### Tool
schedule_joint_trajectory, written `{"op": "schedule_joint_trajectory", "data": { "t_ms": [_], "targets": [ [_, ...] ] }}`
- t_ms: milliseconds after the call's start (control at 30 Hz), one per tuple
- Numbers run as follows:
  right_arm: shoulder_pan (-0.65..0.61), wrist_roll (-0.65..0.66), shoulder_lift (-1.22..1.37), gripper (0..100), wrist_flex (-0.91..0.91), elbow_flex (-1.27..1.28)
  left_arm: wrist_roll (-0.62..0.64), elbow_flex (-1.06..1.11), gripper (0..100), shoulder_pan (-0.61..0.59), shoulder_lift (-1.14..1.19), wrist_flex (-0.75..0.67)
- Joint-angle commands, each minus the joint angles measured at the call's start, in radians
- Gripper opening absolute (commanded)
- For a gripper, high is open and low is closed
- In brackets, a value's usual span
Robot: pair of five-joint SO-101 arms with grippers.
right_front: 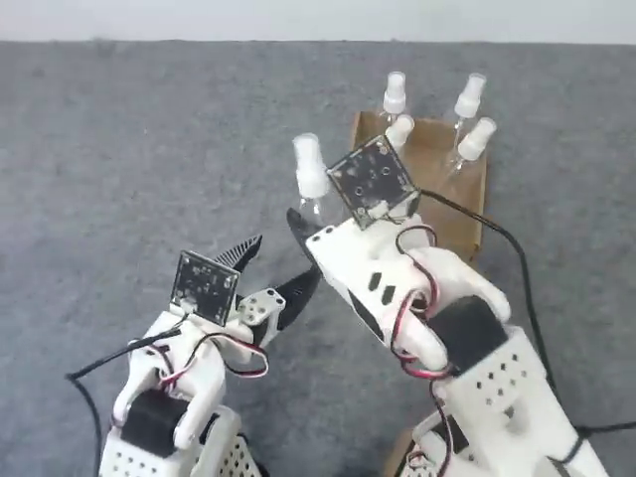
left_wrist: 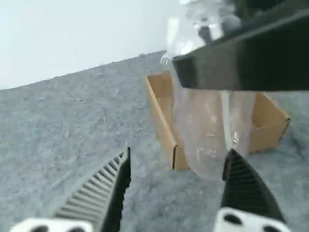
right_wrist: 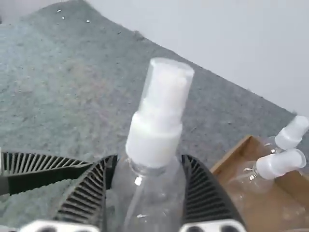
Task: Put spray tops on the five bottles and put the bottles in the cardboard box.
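Squarely w/in right pincer (right_wrist: pixel 148 163), bottle (right_wrist: pixel 159 116) (spray top on), left pincer (left_wrist: pixel 178 154) agape

Likely a robotics lab bench; grey felt mat (right_front: pixel 149 149), plain white wall (left_wrist: pixel 72 34) behind.

The right gripper (right_front: pixel 313 224) clasps a spray-topped bottle (right_front: pixel 310 171) beside the cardboard box (right_front: pixel 481 204). Four capped bottles (right_front: pixel 469 99) stand inside.

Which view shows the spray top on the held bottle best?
The right wrist view: the spray top is close and whole, above the right gripper holding the bottle. The high view shows it small and distant. The left wrist view catches mainly the clear body.
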Motion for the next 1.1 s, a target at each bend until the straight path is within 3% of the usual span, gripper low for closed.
{"op": "schedule_joint_trajectory", "data": {
  "t_ms": [0,167,433,600,733,1067],
  "targets": [
    [-0.008,0.006,-0.053,0.6,0.025,-0.072,-0.009,-0.005,28,0.000,0.003,-0.031],
    [0.033,0.012,-0.050,0.6,0.019,-0.074,-0.011,-0.004,28,0.003,0.000,-0.029],
    [0.288,0.080,-0.002,0.6,0.018,-0.074,-0.012,-0.004,28,-0.006,-0.002,-0.028],
    [0.395,0.080,0.079,0.6,-0.036,-0.071,-0.012,-0.004,16,-0.051,-0.003,-0.037],
    [0.447,0.075,0.160,0.6,-0.120,-0.071,-0.008,-0.002,1,-0.106,-0.003,-0.072],
    [0.478,0.081,0.254,0.6,-0.168,-0.071,-0.006,0.027,1,-0.138,-0.003,-0.107]
  ]
}}
